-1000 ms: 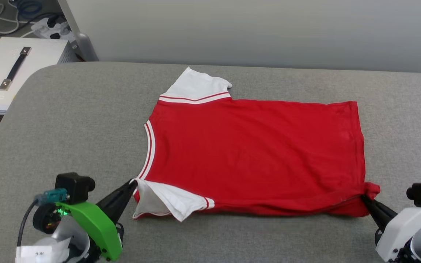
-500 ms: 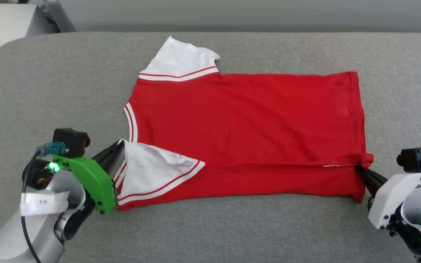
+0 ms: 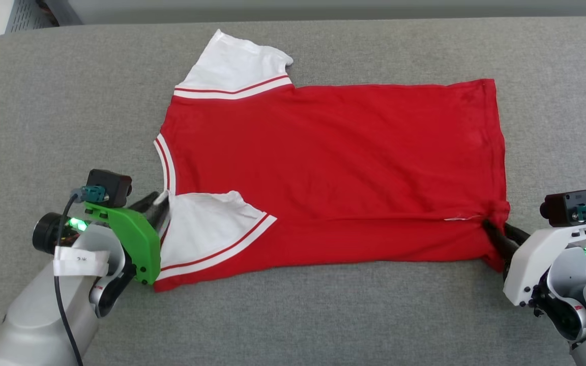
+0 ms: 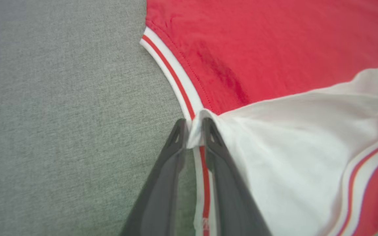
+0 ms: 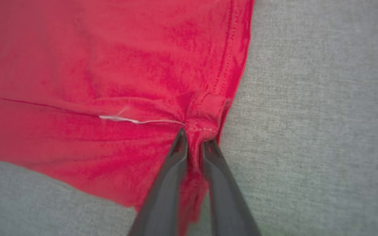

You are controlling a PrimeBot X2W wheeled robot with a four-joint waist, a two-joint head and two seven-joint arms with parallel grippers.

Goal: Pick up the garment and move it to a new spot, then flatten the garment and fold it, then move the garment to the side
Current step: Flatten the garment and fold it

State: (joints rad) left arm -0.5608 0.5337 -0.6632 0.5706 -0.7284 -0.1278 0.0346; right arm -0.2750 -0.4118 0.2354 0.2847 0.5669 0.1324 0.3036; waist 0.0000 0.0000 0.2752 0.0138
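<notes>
Looking at a shirt (image 3: 333,168) spread flat, collar (image 3: 165,162) to the left, hem (image 3: 494,132) to the right, near long edge turned over onto the body in one lengthwise fold. Near sleeve (image 3: 211,223) brought over with that fold, white on red; far sleeve (image 3: 237,63) flat, sticking out at the back. Reads as thin, light, limp jersey (nothing stiff to lean on). Expect sag and drag across any unsupported span, and some cling to the woven cover rather than a clean slide. Best taken at doubled or trimmed spots: collar end, hem corner, seam; avoid mid-panel, prone to bunching. Left tool (image 4: 194,127) at the plain white edge of the folded sleeve, over the collar trim, tips close with cloth between. Right tool (image 5: 194,139) pinched on a puckered hem corner at the fold line, a loose white thread just beside. Keep both ends level and taut on any lift, or lose the fold. All of it lying in the middle of the desk (image 3: 69,101), grey and padded-looking.
</notes>
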